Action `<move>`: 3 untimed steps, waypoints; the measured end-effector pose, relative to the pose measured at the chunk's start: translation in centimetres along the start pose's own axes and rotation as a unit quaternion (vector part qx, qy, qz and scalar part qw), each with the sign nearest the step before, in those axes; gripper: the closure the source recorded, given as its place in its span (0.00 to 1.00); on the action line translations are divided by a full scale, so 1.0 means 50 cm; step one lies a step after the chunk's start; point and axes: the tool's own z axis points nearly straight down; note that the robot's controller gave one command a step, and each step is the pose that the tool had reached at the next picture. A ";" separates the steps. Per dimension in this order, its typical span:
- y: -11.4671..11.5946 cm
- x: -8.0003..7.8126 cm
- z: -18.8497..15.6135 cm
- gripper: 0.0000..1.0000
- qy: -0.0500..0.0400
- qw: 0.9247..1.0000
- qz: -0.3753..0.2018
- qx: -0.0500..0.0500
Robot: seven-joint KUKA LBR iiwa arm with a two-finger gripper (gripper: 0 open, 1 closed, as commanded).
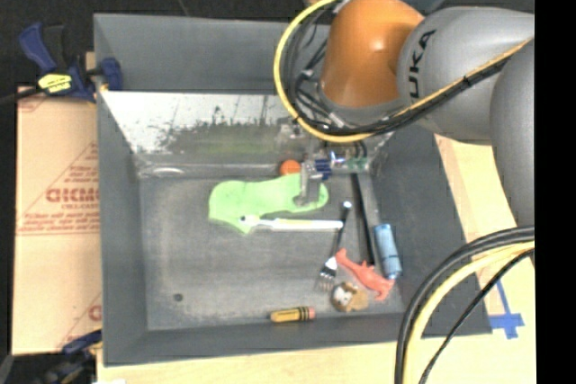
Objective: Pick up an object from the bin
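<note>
Camera view: claw (311,186) over a flat, smooth green plastic blob (238,204).

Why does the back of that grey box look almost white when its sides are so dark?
Camera view: the bin's back wall catches light as glare, while the right wall stays dim beneath the arm; the orange cover shows a soft highlight; the gripper sits above a lime-green flat piece.

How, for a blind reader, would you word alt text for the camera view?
The jaws are down at the right end of a light green flat piece in the bin, a white stick across it. A blue pen lies nearby.
</note>
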 end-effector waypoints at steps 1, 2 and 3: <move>-0.007 0.010 0.118 0.00 0.002 1.000 -0.029 0.000; -0.032 0.035 0.176 0.00 -0.007 0.997 0.078 0.000; -0.036 0.000 0.174 1.00 -0.002 0.999 0.053 0.001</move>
